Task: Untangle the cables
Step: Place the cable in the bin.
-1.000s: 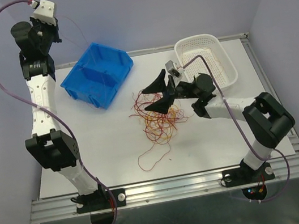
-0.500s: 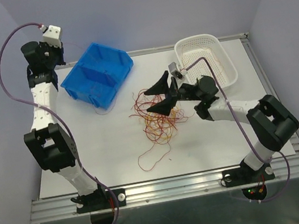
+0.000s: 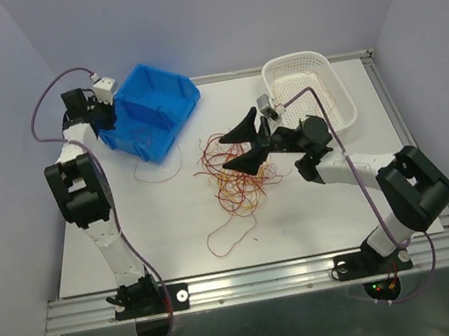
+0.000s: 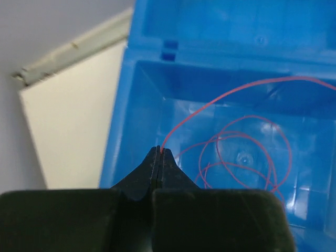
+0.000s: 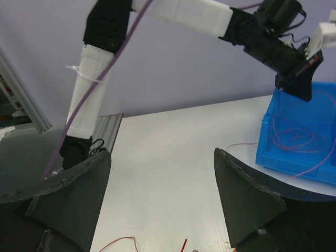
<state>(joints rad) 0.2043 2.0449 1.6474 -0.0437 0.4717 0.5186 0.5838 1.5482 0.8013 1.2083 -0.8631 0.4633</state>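
The cables (image 3: 235,179) lie in a loose tangle of thin dark red and yellow-orange strands in the middle of the table. My right gripper (image 3: 222,154) hangs open high above the tangle's upper part, with nothing between its fingers (image 5: 247,199). My left gripper (image 4: 159,150) is shut on the end of one thin red cable (image 4: 247,157), whose loops lie inside the blue bin (image 4: 131,105). In the top view the left gripper (image 3: 110,118) is at the bin's left wall. One strand (image 3: 152,170) trails from the bin onto the table.
The blue bin (image 3: 173,90) stands at the back left, and a white mesh basket (image 3: 343,105) at the back right. The right wrist view shows the left arm (image 5: 178,13) reaching across to the bin (image 5: 268,152). A single red loop (image 3: 232,236) lies nearer the front.
My left arm has come down from high above the back left corner to the blue bin, bringing the red strand with it. The right gripper has barely shifted and stays open.
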